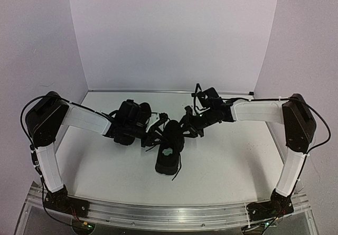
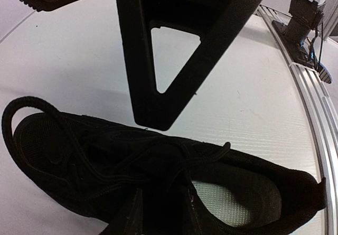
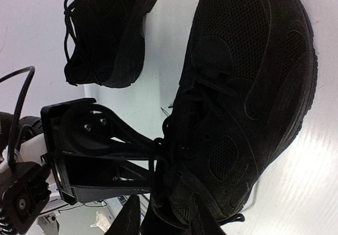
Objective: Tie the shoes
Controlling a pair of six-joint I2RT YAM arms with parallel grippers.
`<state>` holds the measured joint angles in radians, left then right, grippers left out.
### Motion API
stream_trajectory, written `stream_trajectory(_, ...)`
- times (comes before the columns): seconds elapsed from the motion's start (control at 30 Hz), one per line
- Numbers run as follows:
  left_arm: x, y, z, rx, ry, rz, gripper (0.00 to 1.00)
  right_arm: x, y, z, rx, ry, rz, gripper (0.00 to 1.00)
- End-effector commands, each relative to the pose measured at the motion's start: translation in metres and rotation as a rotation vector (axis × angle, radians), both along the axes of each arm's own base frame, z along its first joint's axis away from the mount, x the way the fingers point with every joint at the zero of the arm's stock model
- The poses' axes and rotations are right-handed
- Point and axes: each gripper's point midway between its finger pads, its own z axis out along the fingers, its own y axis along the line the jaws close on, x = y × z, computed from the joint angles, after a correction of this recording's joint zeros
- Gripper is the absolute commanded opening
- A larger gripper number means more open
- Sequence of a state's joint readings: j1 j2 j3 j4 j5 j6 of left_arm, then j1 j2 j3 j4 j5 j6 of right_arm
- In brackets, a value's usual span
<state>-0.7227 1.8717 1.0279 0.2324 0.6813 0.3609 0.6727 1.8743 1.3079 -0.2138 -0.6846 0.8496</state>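
Two black shoes lie on the white table. The near shoe [image 1: 169, 153] shows a pale patch inside [image 2: 232, 203] and points away from the bases. The other shoe [image 1: 132, 120] lies behind it on the left, partly under the left arm. My left gripper [image 1: 151, 135] sits low over the near shoe's laces [image 2: 174, 156], its jaws apart with a lace loop [image 3: 157, 166] running between the tips. My right gripper [image 1: 186, 128] comes in from the right. Its jaws are apart and straddle the shoe's laced edge, and one of its fingers [image 2: 169, 60] touches down beside the shoe.
White walls close in the table [image 1: 227, 166] at the back and on both sides. The aluminium base rail [image 1: 169, 214] runs along the near edge. The right arm's base [image 2: 303, 18] shows at the top right of the left wrist view.
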Motion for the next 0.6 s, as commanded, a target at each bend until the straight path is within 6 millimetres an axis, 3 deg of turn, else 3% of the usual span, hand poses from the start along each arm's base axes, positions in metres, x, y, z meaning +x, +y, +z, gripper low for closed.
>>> stream_trajectory(0.0, 0.007, -0.008, 0.011, -0.017, -0.038, -0.017, 0.21, 0.005, 0.010, 0.009, 0.028, -0.025, 0.027, 0.29)
stream_trajectory(0.27, 0.015, -0.010, 0.031, -0.059, -0.044, 0.028, 0.01, 0.007, 0.010, 0.006, 0.023, -0.020, 0.020, 0.26)
stream_trajectory(0.57, 0.014, -0.006, 0.034, -0.055, -0.032, 0.049, 0.00, 0.009, 0.015, 0.008, 0.034, -0.030, 0.039, 0.26)
